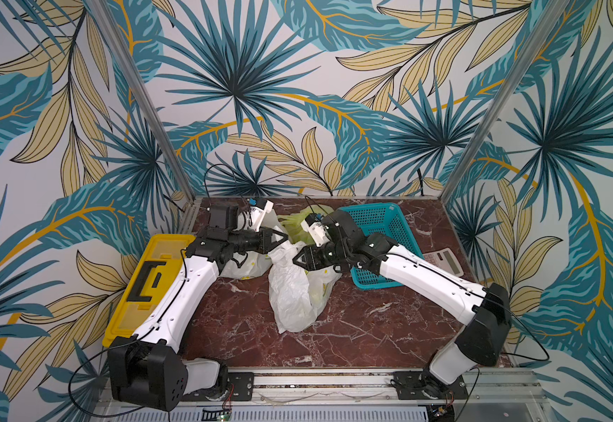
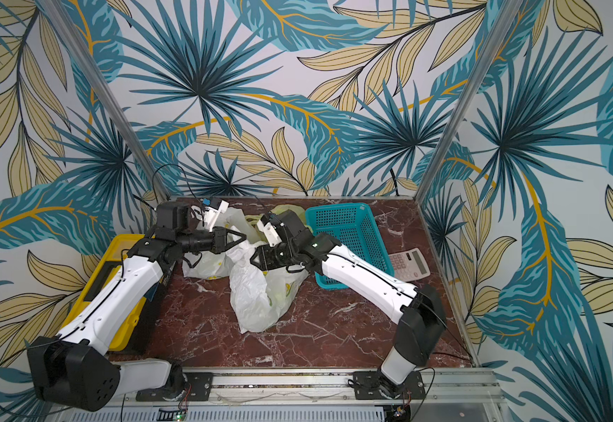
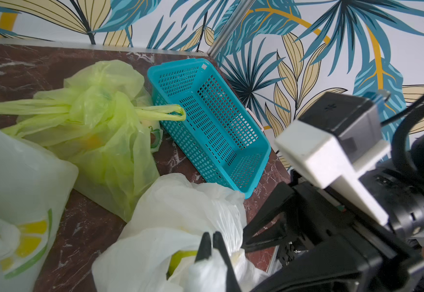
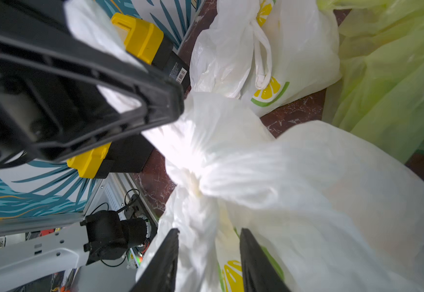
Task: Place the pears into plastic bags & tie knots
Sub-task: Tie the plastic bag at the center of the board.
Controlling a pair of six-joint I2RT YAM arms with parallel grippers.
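Left gripper (image 3: 211, 239) pinches the white bag (image 1: 292, 296) at its twelve o'clock; right gripper (image 4: 209, 231), one o'clock, gapes around plastic.

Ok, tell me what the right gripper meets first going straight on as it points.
Most likely the bunched neck of the white crinkly plastic bag, already between the right gripper's open jaws; the left gripper sits just beyond, depth unclear.

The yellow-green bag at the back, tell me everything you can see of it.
The yellow-green bag is thin, translucent, crinkly plastic, bulging with contents seen only as blurry shapes. Its handles are tied into a knot on top, one loop end pointing at the teal basket beside it. It sits on the marble table at the back, apparently touching a white lemon-print bag.
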